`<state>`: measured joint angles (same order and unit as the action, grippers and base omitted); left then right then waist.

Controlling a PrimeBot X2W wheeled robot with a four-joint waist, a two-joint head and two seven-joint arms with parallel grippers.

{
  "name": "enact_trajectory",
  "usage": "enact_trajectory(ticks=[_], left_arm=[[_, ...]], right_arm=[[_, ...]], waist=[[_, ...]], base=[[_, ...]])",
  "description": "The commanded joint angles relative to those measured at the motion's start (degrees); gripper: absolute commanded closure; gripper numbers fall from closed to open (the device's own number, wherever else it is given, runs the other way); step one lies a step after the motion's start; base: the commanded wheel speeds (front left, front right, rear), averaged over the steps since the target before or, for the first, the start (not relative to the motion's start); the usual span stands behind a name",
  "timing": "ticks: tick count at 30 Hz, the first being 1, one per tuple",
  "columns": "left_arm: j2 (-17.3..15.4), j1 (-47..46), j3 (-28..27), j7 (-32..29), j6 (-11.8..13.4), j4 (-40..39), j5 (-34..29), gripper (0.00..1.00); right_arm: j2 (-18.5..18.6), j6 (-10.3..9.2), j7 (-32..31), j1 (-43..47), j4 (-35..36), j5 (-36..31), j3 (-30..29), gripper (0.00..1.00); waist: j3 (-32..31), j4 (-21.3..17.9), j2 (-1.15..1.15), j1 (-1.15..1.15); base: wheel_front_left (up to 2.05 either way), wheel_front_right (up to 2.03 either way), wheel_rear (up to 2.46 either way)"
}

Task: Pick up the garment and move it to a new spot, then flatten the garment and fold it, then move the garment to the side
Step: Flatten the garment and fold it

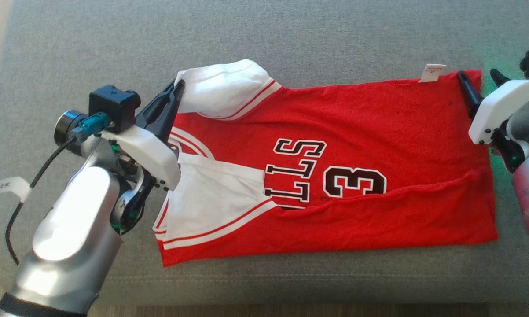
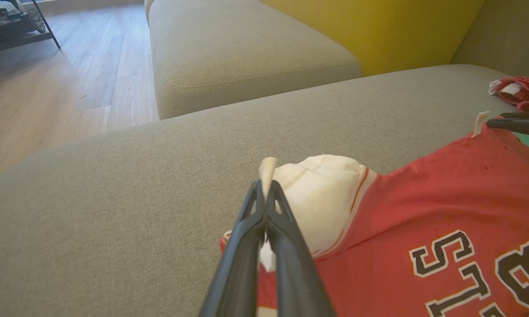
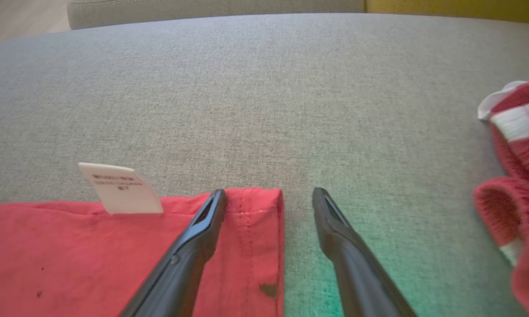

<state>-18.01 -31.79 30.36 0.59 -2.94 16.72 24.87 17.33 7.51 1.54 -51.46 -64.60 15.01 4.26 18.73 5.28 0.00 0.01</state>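
Observation:
The garment (image 1: 357, 132) is a red jersey with white sleeves, black lettering and a number 3, spread across the grey cushion. My left gripper (image 1: 176, 86) is shut on its far white sleeve (image 1: 225, 88), and the wrist view shows white cloth (image 2: 266, 169) pinched between the tips of this gripper (image 2: 266, 187). My right gripper (image 1: 478, 79) stands open at the jersey's far right corner. One finger (image 3: 203, 220) lies over the red hem (image 3: 255, 207), the other (image 3: 330, 220) over bare cushion. A white tag (image 3: 119, 187) sticks up from the hem beside it.
The grey sofa cushion (image 1: 291, 35) stretches beyond the jersey. A second red and white cloth (image 3: 515, 167) lies bunched to the right of my right gripper. A neighbouring cushion (image 2: 247, 53), a yellow backrest (image 2: 379, 31) and wooden floor (image 2: 62, 88) lie beyond.

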Motion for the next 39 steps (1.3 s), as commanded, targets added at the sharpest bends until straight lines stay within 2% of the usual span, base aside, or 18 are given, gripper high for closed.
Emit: enact_trajectory(ticks=[1, 5, 6, 7, 15, 24, 32, 39], left_arm=[[-1.5, -2.2, -2.1, 0.1, 0.4, -2.0, -0.2, 1.00], [-1.2, -2.6, -1.8, 0.2, 0.5, -1.9, -0.1, 1.00], [-1.2, -2.6, -1.8, 0.2, 0.6, -1.8, -0.1, 1.00], [-1.0, -2.7, -1.8, 0.3, 0.7, -1.7, 0.0, 1.00], [-1.3, -2.4, -1.7, 1.3, 1.5, -0.3, -0.2, 1.00], [-3.9, 2.4, -2.1, 1.5, 2.5, -0.6, 0.6, 1.00], [-7.3, 9.1, -1.3, 1.3, 3.2, -1.7, 0.3, 1.00], [-10.6, 15.3, -0.5, -0.7, 2.9, -5.8, 1.4, 1.00]], right_arm=[[0.5, -0.02, 0.9, -1.9, 0.9, 0.6, 1.2, 0.00], [0.5, -0.02, 0.2, -2.4, -1.1, 1.8, 3.2, 0.00], [0.5, -0.02, -0.1, -2.5, -1.6, 2.4, 3.4, 0.86], [0.5, -0.02, -0.2, -2.6, -1.9, 3.1, 3.6, 1.00], [0.6, -0.02, 3.5, -1.6, -1.3, 5.8, 7.5, 1.00], [0.9, -0.02, 6.4, 3.4, 2.2, 10.9, 11.7, 1.00], [2.8, -0.02, 4.4, 9.8, 7.5, 15.9, 16.3, 1.00], [5.4, -0.02, 0.3, 15.2, 11.1, 19.4, 18.7, 1.00]], waist=[[0.1, 0.2, 0.00, -0.01], [0.4, 0.5, 0.00, -0.01], [0.4, 0.6, 0.00, -0.01], [0.4, 0.7, 0.00, -0.01], [-2.0, 0.2, 0.00, -0.01], [-7.8, -1.6, 0.00, -0.01], [-12.8, -3.2, 0.00, -0.01], [-15.2, -4.0, 0.00, -0.01]], base=[[0.00, 0.00, 0.00], [0.00, 0.00, 0.00], [0.00, 0.00, 0.00], [0.00, 0.00, 0.00], [0.00, 0.00, 0.00], [0.00, 0.00, 0.00], [0.00, 0.00, 0.00], [0.00, 0.00, 0.00]])
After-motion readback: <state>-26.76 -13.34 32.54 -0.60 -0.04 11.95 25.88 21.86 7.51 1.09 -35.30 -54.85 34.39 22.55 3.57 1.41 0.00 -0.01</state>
